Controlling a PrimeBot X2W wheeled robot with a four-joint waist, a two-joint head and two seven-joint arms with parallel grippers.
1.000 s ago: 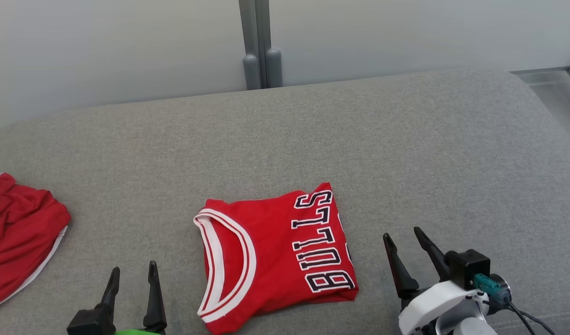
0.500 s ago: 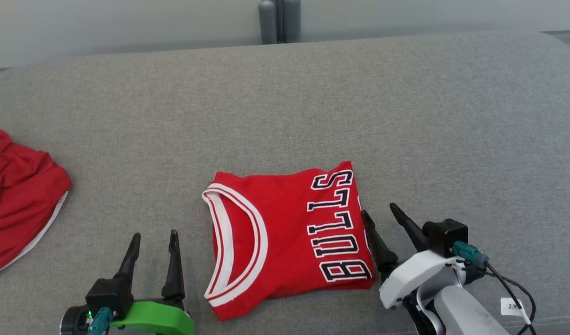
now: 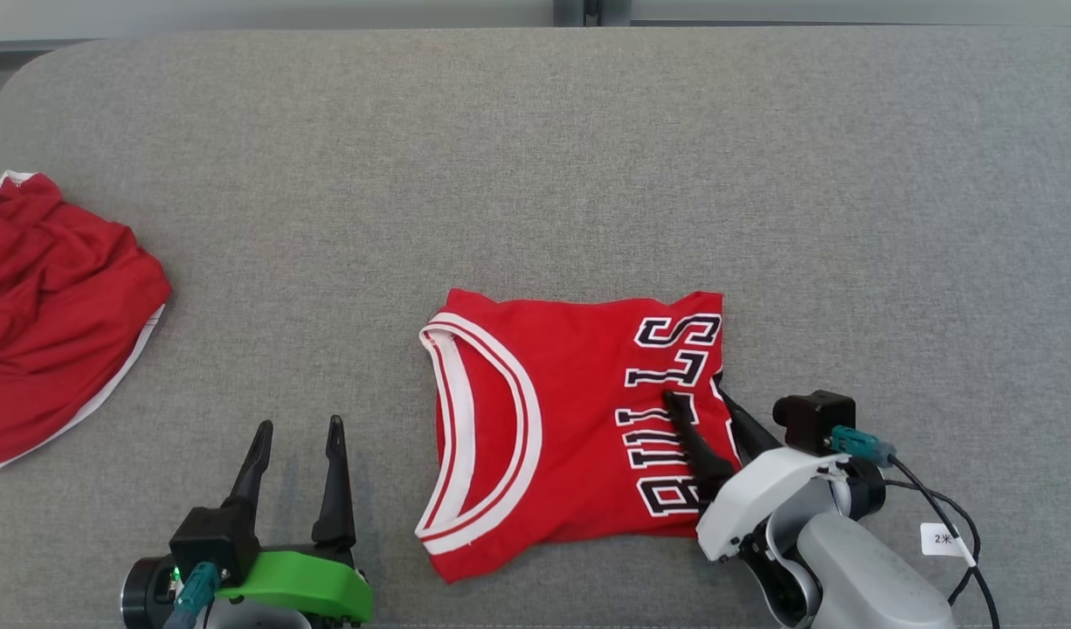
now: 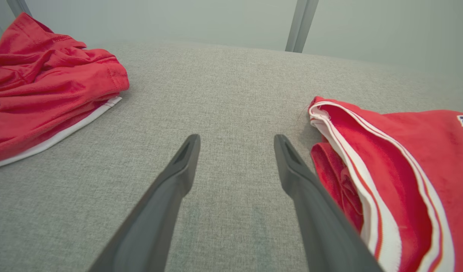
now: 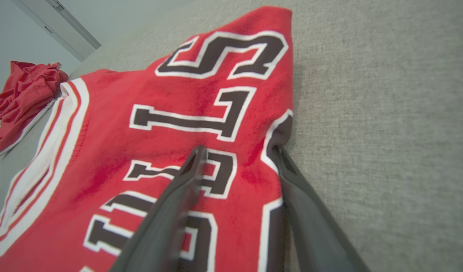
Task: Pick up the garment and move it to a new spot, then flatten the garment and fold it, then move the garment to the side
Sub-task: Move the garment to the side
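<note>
The right pincer (image 3: 696, 397), spread, straddles the right edge of the folded jersey (image 3: 553, 419). The left pincer (image 3: 299, 425) hovers spread, left of it.

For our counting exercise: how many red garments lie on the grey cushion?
2. A folded jersey lies near the middle; a crumpled garment at the far left, cut off by the head view's edge, so more may be hidden there.

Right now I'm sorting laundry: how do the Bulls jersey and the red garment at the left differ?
The jersey lies folded flat in the middle; the red garment lies crumpled at the far left. The jersey shows dark lettering and a striped white collar; the red garment shows a white trim. Both are red and rest on the grey cushion.
</note>
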